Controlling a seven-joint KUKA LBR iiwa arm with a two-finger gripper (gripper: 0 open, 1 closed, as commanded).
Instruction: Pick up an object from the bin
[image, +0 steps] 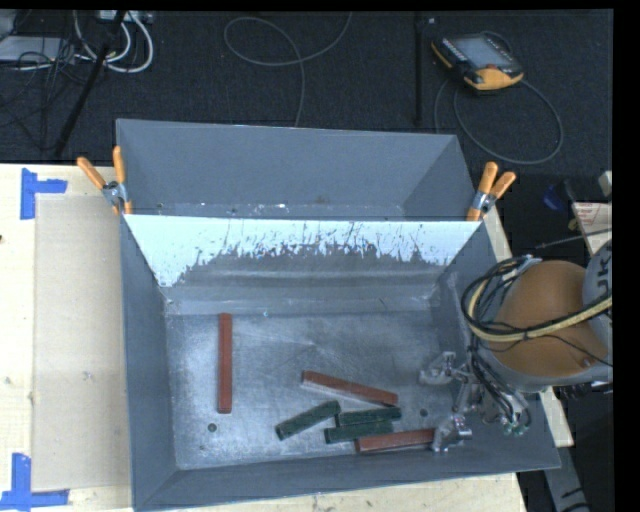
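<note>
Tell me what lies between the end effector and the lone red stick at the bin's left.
In the camera view, a heap of red and green sticks, then bare bin floor.

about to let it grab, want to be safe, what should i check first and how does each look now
1. Claw inside the bin, at its right end: ok.
2. Stick near the claw: ok, the lower red-brown stick ends beside it.
3. That stick lying clear: not ok, dark green sticks crowd its left end.
4. Claw touching that stick: cannot tell.
5. Lone red-brown stick at left, out of the way: ok.
</note>
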